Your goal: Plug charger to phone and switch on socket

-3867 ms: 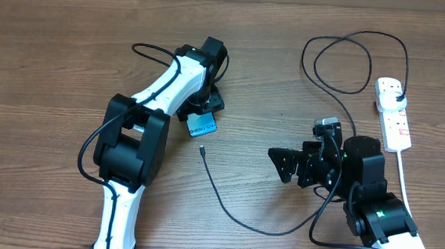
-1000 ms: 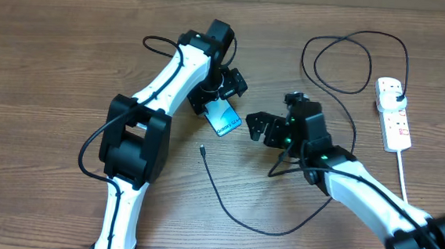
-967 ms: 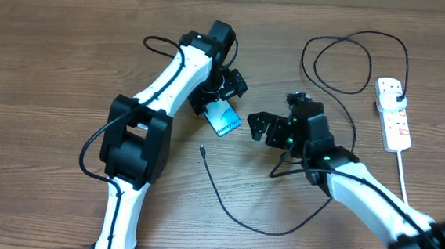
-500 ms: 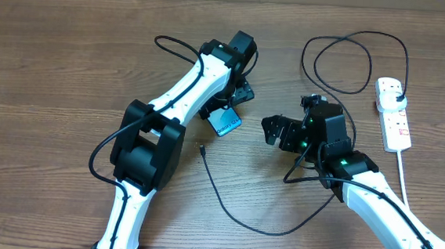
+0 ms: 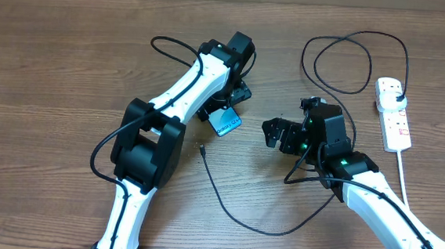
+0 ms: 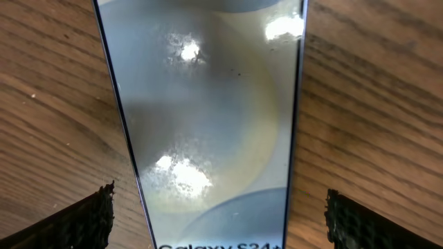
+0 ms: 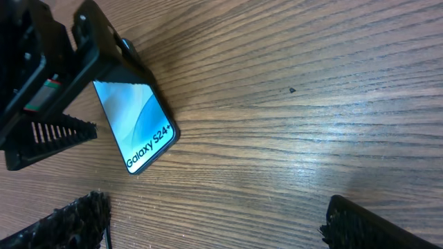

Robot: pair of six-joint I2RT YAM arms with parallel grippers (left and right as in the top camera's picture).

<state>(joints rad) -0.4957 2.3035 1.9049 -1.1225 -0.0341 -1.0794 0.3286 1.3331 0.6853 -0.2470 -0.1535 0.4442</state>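
Standing by the wooden table [image 5: 48,42], I see the left gripper [image 6: 218,225] poised low over the phone [image 5: 225,125] with its jaws spread wide. Its two dark fingers [image 6: 79,221] straddle the handset with a strip of bare wood showing on each side, so nothing is gripped. The phone lies flat near the middle of the table, screen up and lit blue-white. The words "Galaxy S24+" sit at the end farthest from that gripper's black body, which hides the other end.

The right gripper [image 7: 220,227] hangs just to the phone's right, pointed toward it. It too is wide open and empty, with only wood between its fingertips.

The charger [image 5: 270,233] — a thin black cable — trails across the table. Its small connector tip rests on the wood near the phone, on the side toward the arms' bases, not touching it. The cable passes by the right arm and loops at the far side, and its black plug sits in the end of the socket [image 5: 393,114]. The socket — a white strip with red-marked switches — lies well to the right, and its thick white cord [image 5: 402,172] runs toward the near edge.
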